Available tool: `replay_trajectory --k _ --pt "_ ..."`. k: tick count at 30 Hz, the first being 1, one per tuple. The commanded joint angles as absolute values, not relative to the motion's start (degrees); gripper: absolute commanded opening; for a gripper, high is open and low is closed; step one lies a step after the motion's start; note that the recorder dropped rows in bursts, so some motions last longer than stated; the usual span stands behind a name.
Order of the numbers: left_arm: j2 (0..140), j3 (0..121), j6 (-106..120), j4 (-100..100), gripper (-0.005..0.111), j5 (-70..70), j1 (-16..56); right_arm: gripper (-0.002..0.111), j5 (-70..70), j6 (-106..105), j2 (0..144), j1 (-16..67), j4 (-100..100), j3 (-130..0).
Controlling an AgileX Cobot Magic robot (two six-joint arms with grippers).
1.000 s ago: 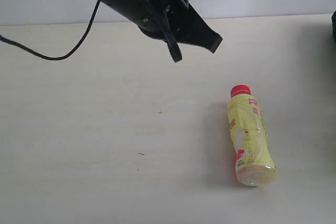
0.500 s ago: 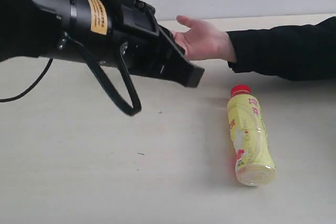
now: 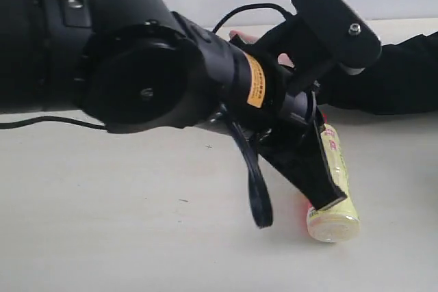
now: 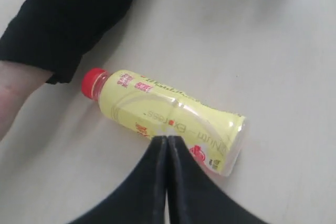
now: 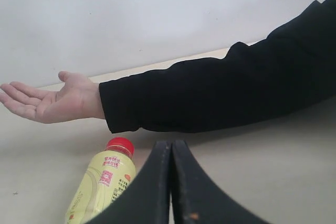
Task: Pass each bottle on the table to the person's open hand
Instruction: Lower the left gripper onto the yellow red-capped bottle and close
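Note:
One yellow bottle [image 3: 337, 193] with a red cap lies on its side on the pale table [image 3: 102, 203]. My left gripper [image 3: 332, 201] is shut and empty, its tips high above the table. In the left wrist view the closed tips [image 4: 167, 138] sit well above the bottle [image 4: 163, 111], near its middle. The person's open hand [image 5: 50, 99] rests palm up beyond the bottle's cap [image 5: 120, 145], on a black sleeve [image 5: 220, 93]. In the exterior view only small parts of that hand [image 3: 239, 35] show behind my arm. My right gripper [image 5: 171, 143] is shut and empty, near the bottle [image 5: 102, 182].
The left arm's bulky black body [image 3: 137, 66] fills the upper left of the exterior view, with a looped cable [image 3: 254, 189] hanging under it. The black sleeve [image 3: 404, 76] lies across the table's far right. A pale wall stands behind the table.
My left arm has swung down and to the right, bringing its shut gripper toward the yellow bottle. The person's hand came in about half a second ago and is now mostly hidden by the arm.

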State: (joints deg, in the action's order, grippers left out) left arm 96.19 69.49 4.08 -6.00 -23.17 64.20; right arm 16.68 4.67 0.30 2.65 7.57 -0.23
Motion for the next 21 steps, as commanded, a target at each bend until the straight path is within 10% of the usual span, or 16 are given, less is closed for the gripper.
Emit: replay_trajectory --k 1,6,13,21 --pt "101.36 74.59 -20.39 -6.02 0.000 -23.72 64.53 0.000 16.33 4.61 0.00 2.64 7.52 0.00" --pt "108.52 77.76 -30.98 -5.21 0.010 -23.08 63.92 0.000 16.33 4.61 0.00 2.64 7.52 0.00" --pt "111.86 83.00 -39.83 -4.67 0.095 -24.63 63.92 0.000 16.33 4.61 0.00 2.64 7.52 0.00" --pt "117.29 86.18 -47.11 -3.97 0.095 -24.70 63.92 0.000 16.33 4.61 0.00 2.64 7.52 0.00"
